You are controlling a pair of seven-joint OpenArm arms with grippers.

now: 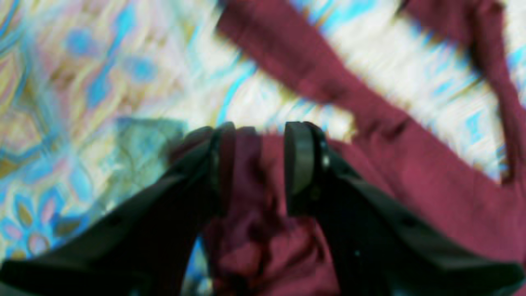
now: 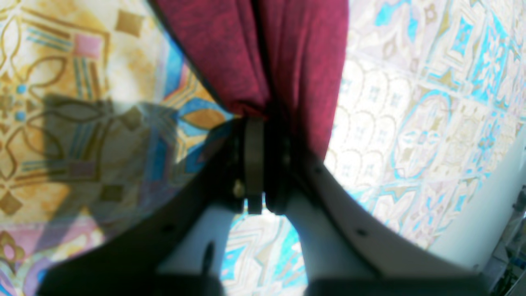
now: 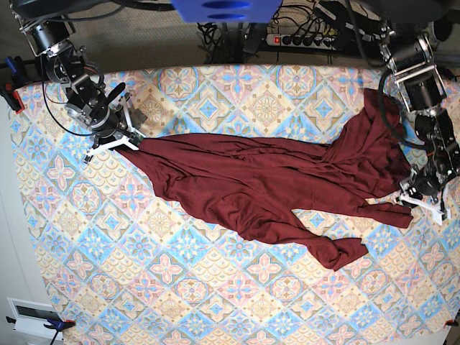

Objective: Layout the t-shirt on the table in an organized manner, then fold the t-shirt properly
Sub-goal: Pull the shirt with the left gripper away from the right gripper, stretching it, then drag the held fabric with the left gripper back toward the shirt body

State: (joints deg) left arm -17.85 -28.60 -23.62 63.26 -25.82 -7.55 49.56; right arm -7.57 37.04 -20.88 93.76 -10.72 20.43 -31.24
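Observation:
The dark maroon t-shirt lies spread and wrinkled across the patterned table, one end reaching up to the far right. At the left of the base view my right gripper holds the shirt's left end. The right wrist view shows this gripper shut on a pinched fold of the t-shirt. At the right, my left gripper is raised over the shirt's right edge. In the blurred left wrist view its jaws stand apart with the t-shirt lying below them.
A power strip and cables lie behind the table's far edge. A red clamp grips the left edge. A white box sits off the near left corner. The table's edge runs close beside my right gripper.

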